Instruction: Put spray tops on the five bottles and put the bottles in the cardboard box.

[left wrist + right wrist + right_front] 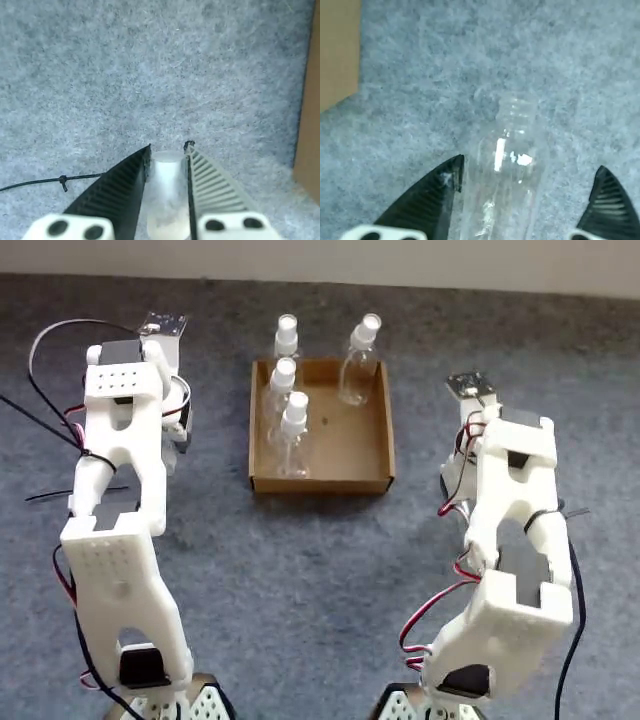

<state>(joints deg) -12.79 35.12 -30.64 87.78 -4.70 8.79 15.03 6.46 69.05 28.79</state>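
While four capped bottles [293, 430] stand in the cardboard box [320, 483] or right at its back wall, your fifth bottle [505, 200] sits outside the box on the right arm's side, on the grey mat [320, 570]. It has no top, and its threaded neck [517, 107] is bare. It lies on its side. Your right gripper [527, 170] is around it with its jaws spread wide. One jaw is close to the bottle's side and the other is well apart from it, so nothing is gripped there yet. On the left arm's side of the box, your left gripper [167, 150] is clamped on a spray top [167, 195], a pale cylinder pinched between both jaws.

Treat the bottle as light, thin-walled clear plastic; that is my judgement. It will likely skid or roll on the mat at a nudge and flex if you squeeze hard. Take it across the straight body, below the shoulder, leaving the neck free for the top. Close gently and squarely so it does not slip out of the jaws. The spray top looks small and stiffer, and your hold on it seems sound. Line it up over the neck before pressing or turning.
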